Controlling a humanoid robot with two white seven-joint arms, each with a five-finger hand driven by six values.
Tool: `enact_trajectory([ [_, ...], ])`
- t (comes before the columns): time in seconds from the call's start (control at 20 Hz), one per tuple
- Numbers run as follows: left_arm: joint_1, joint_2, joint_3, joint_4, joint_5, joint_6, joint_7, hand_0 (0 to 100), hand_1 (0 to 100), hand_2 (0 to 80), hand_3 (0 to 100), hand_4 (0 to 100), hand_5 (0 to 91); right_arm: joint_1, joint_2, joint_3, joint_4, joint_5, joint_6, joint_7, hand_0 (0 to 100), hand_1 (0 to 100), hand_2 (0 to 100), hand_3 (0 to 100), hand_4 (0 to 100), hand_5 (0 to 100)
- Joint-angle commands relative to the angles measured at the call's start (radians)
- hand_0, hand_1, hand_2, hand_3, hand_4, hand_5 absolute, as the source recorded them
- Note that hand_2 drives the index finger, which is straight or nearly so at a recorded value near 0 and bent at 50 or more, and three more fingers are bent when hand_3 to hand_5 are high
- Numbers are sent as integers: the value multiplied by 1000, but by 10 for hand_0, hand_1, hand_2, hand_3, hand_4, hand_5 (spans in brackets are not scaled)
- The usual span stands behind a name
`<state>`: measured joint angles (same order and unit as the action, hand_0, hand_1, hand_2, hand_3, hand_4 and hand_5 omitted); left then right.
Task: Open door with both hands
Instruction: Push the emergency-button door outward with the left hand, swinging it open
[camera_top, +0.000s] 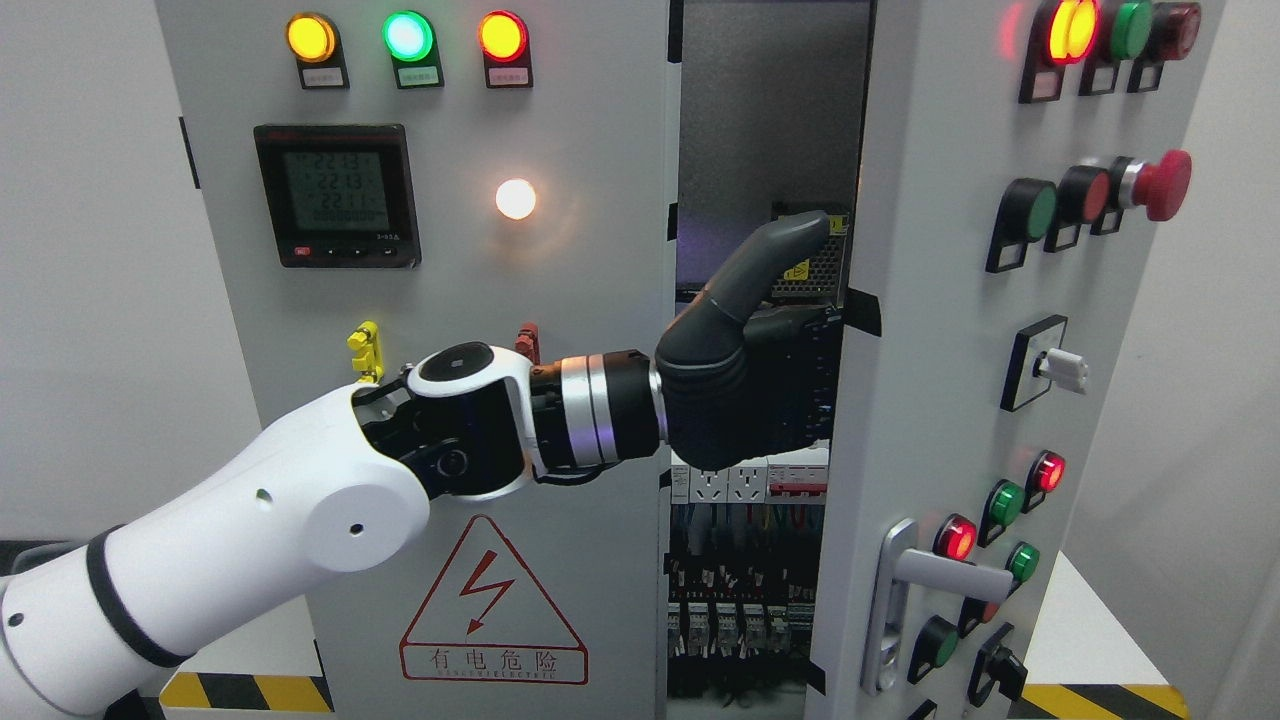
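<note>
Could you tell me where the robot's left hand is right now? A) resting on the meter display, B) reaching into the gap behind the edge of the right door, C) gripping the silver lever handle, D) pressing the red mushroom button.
B: the left hand sits in the gap, against the inner edge of the right door, which stands ajar.

left arm extended rightward | left hand (745, 375) thumb up, fingers open behind the door's edge
</note>
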<state>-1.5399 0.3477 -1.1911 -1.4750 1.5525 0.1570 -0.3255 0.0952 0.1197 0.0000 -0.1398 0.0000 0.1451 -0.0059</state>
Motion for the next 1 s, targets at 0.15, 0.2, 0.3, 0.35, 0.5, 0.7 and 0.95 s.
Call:
enact_trajectory([
  [0.15,4,-223,-5,-66,-6,-14,125,0,0,0,0,0,0,0,0,28,0,32,1,0,0,0,0,0,0,0],
  [0.2,4,-225,-5,-86,-6,-14,126,0,0,0,0,0,0,0,0,28,0,32,1,0,0,0,0,0,0,0],
  [0.3,3,-251,-5,-100,-37,-14,125,0,0,0,0,0,0,0,0,28,0,32,1,0,0,0,0,0,0,0],
  [0.35,4,-265,-5,-102,-73,-14,125,0,0,0,0,0,0,0,0,29,0,32,1,0,0,0,0,0,0,0],
  [0.5,12,-320,-5,-99,-130,-14,126,0,0,0,0,0,0,0,0,28,0,32,1,0,0,0,0,0,0,0],
  [0.7,26,-394,-8,-91,-135,-16,204,0,0,0,0,0,0,0,0,28,0,32,1,0,0,0,0,0,0,0],
  [0.95,23,-521,-13,11,-152,-19,240,0,0,0,0,0,0,0,0,28,0,32,1,0,0,0,0,0,0,0],
])
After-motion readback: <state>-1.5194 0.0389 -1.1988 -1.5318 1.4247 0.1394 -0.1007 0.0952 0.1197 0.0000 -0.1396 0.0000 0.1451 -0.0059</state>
